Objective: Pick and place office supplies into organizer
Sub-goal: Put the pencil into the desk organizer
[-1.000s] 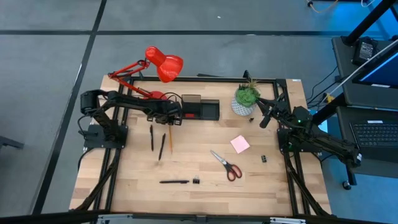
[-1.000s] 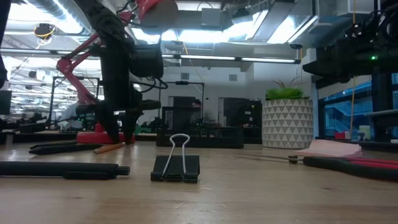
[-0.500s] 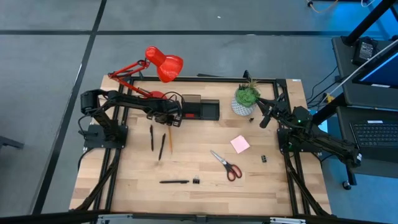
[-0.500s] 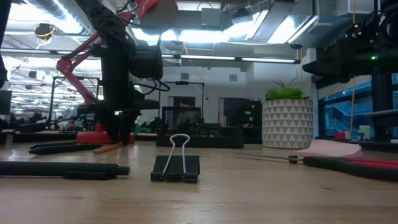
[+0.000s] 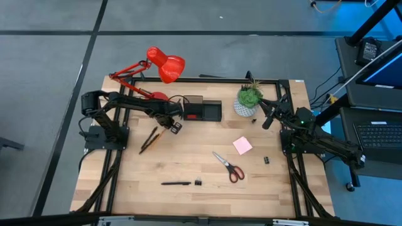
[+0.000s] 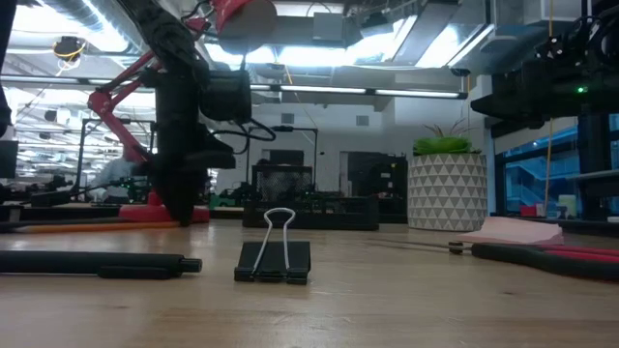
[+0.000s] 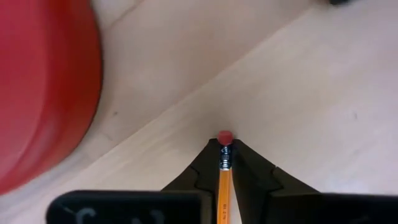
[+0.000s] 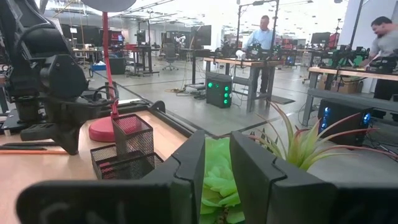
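My left gripper (image 5: pixel 169 124) points down at the table's far left, in front of the organizer (image 5: pixel 202 110), a low black mesh tray. It is shut on the orange pencil (image 5: pixel 151 139), which slants from the fingers toward the near left. A black pen (image 5: pixel 146 143) lies close beside the pencil. In the left wrist view the pencil's red eraser (image 7: pixel 224 135) pokes out just past the fingertips. My right gripper (image 8: pixel 214 168) waits level at the far right beside the plant, open with nothing between its fingers. My left gripper pinches the pencil between its two fingers just behind the eraser, on the metal band (image 7: pixel 224 152). The fingers come from above, pointing down, across the pencil. In the low view the pencil (image 6: pixel 77 227) lies level at table height; whether it is lifted, I cannot tell.
The red desk lamp (image 5: pixel 164 64) stands behind my left arm and a potted plant (image 5: pixel 249 99) at the far right. Red-handled scissors (image 5: pixel 228 166), a pink pad (image 5: pixel 242 145), tiny clips (image 5: pixel 266 161), another black pen (image 5: pixel 176 184) and a binder clip (image 6: pixel 274 259) lie on the near half.
My left gripper has stayed in place, rolled about its downward axis and shut on the pencil. The pencil has swung from pointing at the near edge to slanting toward the near left. The black pen beside it now lies slanted too.
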`<state>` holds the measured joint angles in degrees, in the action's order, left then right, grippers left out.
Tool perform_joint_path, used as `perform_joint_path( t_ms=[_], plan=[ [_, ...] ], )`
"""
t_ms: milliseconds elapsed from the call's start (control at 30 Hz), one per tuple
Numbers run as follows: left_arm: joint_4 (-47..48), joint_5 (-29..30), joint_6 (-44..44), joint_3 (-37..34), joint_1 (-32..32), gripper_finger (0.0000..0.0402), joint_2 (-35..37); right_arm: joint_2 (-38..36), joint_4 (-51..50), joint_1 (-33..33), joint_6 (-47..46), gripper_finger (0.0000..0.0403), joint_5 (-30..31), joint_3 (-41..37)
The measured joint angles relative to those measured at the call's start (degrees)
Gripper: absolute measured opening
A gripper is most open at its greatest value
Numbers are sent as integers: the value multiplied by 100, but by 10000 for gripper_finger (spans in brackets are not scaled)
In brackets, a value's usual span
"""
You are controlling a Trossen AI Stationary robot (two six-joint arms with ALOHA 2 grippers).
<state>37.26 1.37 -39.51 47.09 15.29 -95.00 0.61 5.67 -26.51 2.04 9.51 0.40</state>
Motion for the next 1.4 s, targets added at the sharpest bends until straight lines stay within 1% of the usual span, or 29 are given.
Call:
perform_joint_path(
  t_ms=[233, 333, 433, 500, 600, 733, 867, 967, 1133, 1400],
  plan=[
    [-232, 20, 1582, -20, -315, 28, 0, 1, -2, -1, 0, 80, -1, 0],
    [-327, -134, 1952, -21, -506, 28, -2, -1, -2, 1, 0, 80, 1, 0],
    [-334, -142, 2227, -21, -701, 30, -4, -1, -3, -1, 0, 80, 1, 0],
    [-337, -98, 2291, -21, -818, 30, -7, -1, -18, 1, 0, 80, -1, 0],
    [-340, 117, 2324, -21, -933, 29, -7, -1, -26, 1, 0, 80, -1, 0],
    [-380, 411, 2581, -21, -1026, 26, -9, -1, -26, 1, 0, 80, -1, 0],
    [-474, 395, 2781, -30, -1028, 36, -9, 0, -39, 0, 0, 80, 0, 0],
    [-499, 462, 2787, -30, -1067, 53, -11, -1, -39, 0, 2, 80, -1, 0],
    [-666, 745, 2697, -41, -1154, 78, -9, 1, -39, 1, 3, 80, -1, 0],
    [-826, 750, 2536, -39, -1167, 75, -17, -1, -39, -1, 17, 80, -1, 0]
  ],
)
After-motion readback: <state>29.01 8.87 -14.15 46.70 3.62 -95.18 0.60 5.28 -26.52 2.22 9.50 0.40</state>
